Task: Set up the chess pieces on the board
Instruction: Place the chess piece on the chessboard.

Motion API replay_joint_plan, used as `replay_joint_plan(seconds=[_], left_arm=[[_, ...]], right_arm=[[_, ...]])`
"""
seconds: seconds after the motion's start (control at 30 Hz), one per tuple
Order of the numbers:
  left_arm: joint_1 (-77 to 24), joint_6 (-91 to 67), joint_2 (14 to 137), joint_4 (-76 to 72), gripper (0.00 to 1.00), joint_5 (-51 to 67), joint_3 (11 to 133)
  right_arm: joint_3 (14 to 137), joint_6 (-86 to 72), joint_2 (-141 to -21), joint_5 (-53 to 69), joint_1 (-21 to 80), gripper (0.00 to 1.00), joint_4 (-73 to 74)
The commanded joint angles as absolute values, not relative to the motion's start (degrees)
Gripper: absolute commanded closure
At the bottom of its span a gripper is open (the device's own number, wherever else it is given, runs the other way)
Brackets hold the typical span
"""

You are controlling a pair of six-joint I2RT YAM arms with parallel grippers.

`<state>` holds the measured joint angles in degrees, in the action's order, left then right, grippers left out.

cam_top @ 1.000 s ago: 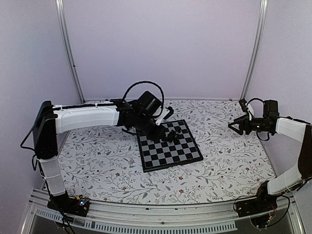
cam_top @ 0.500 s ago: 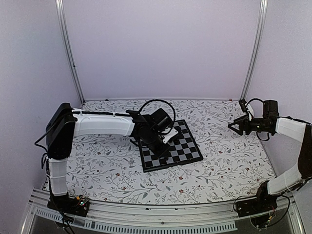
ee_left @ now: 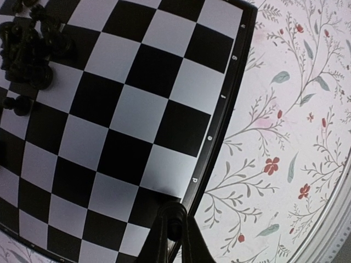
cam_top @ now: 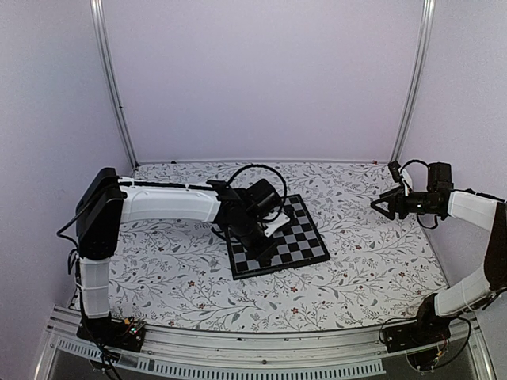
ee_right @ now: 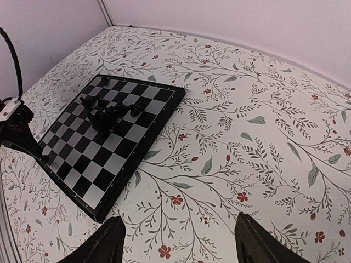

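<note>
The left gripper [ee_left: 173,224] has its fingers pressed together over the lettered border of the chessboard [ee_left: 137,109]; whether the small dark shape at their tips is a held piece cannot be told. The right gripper [ee_right: 178,241] is spread wide above the floral tablecloth [ee_right: 263,137], well apart from the board. The black chess pieces [ee_left: 27,52] stand clustered together on the board, away from the left gripper.

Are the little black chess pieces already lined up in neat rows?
No, the chess pieces sit bunched together in one loose clump on the board.
</note>
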<state>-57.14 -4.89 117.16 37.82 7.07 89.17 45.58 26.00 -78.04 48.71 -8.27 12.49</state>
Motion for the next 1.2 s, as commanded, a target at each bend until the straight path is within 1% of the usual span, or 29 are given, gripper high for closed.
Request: replay_joint_plan(seconds=[0.0,0.4,0.57,0.77,0.97,1.03,1.17], left_arm=[[-58.2,-4.9,115.6,39.7,1.0,5.0,88.5],[-58.1,-5.4,116.3,37.1,1.0,3.7,86.7],[-58.1,-5.3,116.5,37.1,0.94,3.7,86.9],[-58.0,-5.2,116.6,37.1,0.92,2.7,86.7],[-58.1,-5.3,116.3,37.0,0.79,2.6,86.8],[-58.1,-5.3,115.9,37.1,0.73,2.5,87.0],[-58.1,-5.4,115.0,37.1,0.66,2.7,88.4]], right_arm=[[46.9,26.6,-78.5,49.8,-8.1,0.29,12.9],[47.2,26.8,-79.4,50.0,-8.0,0.29,13.3],[47.2,26.9,-79.5,50.0,-8.0,0.29,13.4],[47.2,27.0,-79.5,50.0,-8.0,0.29,13.4],[47.2,27.0,-79.6,50.1,-7.9,0.29,13.5],[47.2,27.0,-79.6,50.1,-7.9,0.29,13.5],[47.3,27.1,-79.8,50.1,-7.9,0.29,13.6]])
